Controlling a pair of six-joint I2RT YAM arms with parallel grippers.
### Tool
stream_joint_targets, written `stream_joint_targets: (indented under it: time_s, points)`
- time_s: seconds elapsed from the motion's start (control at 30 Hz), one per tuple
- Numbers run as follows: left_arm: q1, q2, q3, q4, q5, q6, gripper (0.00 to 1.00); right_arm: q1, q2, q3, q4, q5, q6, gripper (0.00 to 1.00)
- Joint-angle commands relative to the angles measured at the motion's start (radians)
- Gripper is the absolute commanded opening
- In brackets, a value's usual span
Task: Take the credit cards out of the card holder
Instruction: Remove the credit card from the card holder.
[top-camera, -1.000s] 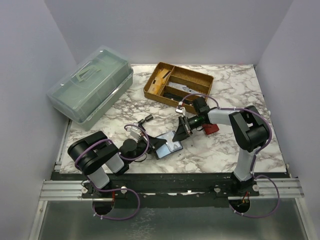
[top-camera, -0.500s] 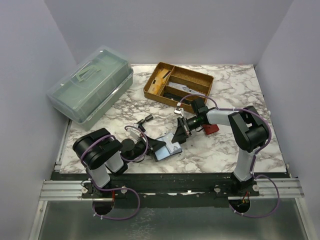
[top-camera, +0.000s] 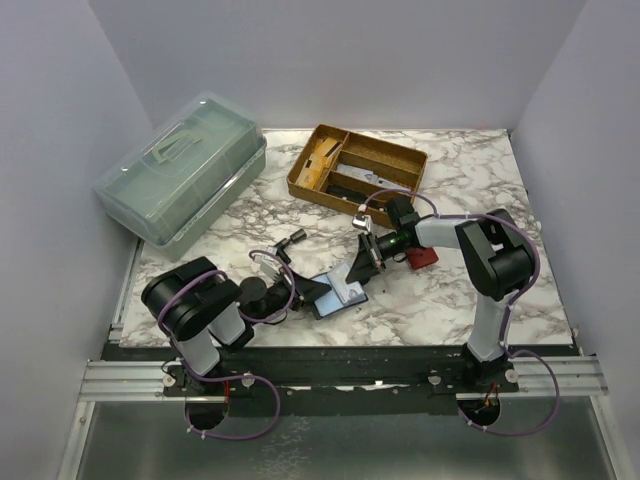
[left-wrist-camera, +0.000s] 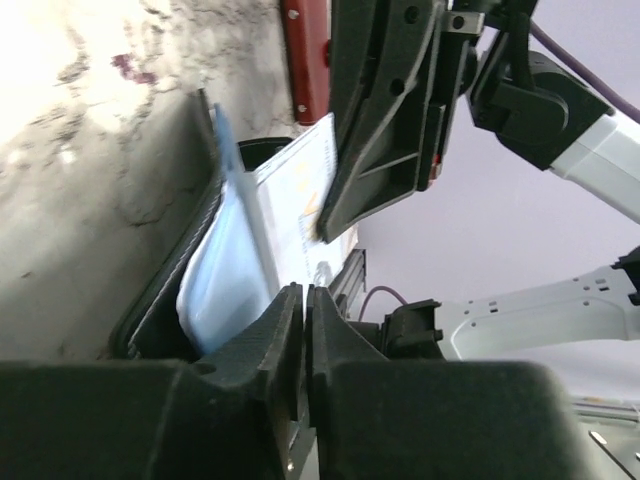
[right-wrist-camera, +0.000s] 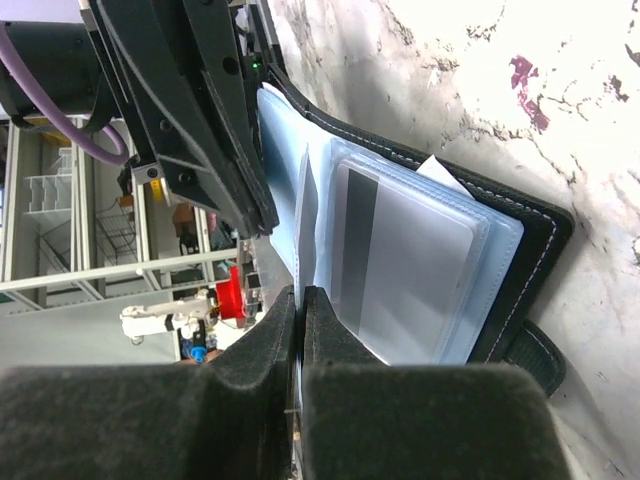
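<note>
The black card holder (top-camera: 338, 297) lies open on the marble table between the arms, its pale blue sleeves fanned up. My left gripper (top-camera: 303, 290) is shut on the holder's near-left edge; in the left wrist view its jaws (left-wrist-camera: 303, 300) are closed beside the black cover (left-wrist-camera: 165, 285) and a pale blue sleeve (left-wrist-camera: 222, 285). My right gripper (top-camera: 362, 268) is shut on a thin pale blue-grey credit card (right-wrist-camera: 306, 215) standing edge-on out of the holder (right-wrist-camera: 535, 245), jaws (right-wrist-camera: 300, 300) pinching it. Another credit card (right-wrist-camera: 400, 265) with a dark stripe sits in a clear sleeve.
A green-tinted lidded plastic box (top-camera: 185, 170) stands at the back left. A wooden divided tray (top-camera: 358, 165) is at the back centre. A small red object (top-camera: 423, 257) lies beside the right gripper, and a small black part (top-camera: 296, 239) lies behind the holder.
The left arm's elbow has shifted slightly and the holder has rocked a little. Both grippers remain shut at the holder in nearly the same place.
</note>
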Motion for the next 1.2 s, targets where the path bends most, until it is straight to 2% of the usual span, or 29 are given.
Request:
stream_joint_targets:
  time_s: [0.0, 0.1, 0.3, 0.47, 0.6, 0.87, 1.0, 1.17]
  points:
    - [0.004, 0.035, 0.061, 0.09, 0.061, 0.0, 0.17, -0.001, 0.022, -0.008, 0.042, -0.073, 0.036, 0.03]
    - [0.004, 0.07, 0.082, 0.097, 0.069, -0.017, 0.3, -0.001, 0.013, -0.013, 0.057, -0.089, 0.049, 0.03]
    - [0.003, 0.117, 0.072, 0.127, 0.059, -0.051, 0.4, -0.001, -0.005, -0.026, 0.078, -0.098, 0.063, 0.03]
    - [0.003, 0.094, 0.032, 0.128, 0.021, -0.05, 0.46, -0.001, -0.006, -0.018, 0.061, -0.074, 0.049, 0.03]
    - [0.002, 0.082, 0.026, 0.114, 0.021, -0.047, 0.48, -0.001, -0.005, -0.02, 0.072, -0.095, 0.058, 0.03]
    - [0.001, 0.135, 0.118, 0.151, 0.081, -0.069, 0.48, 0.0, -0.012, -0.033, 0.102, -0.117, 0.088, 0.03]
    - [-0.001, 0.146, 0.13, 0.167, 0.083, -0.081, 0.46, 0.002, -0.013, -0.039, 0.109, -0.124, 0.095, 0.03]
    - [-0.005, 0.163, 0.143, 0.168, 0.083, -0.09, 0.39, 0.022, -0.003, -0.037, 0.123, -0.147, 0.108, 0.04]
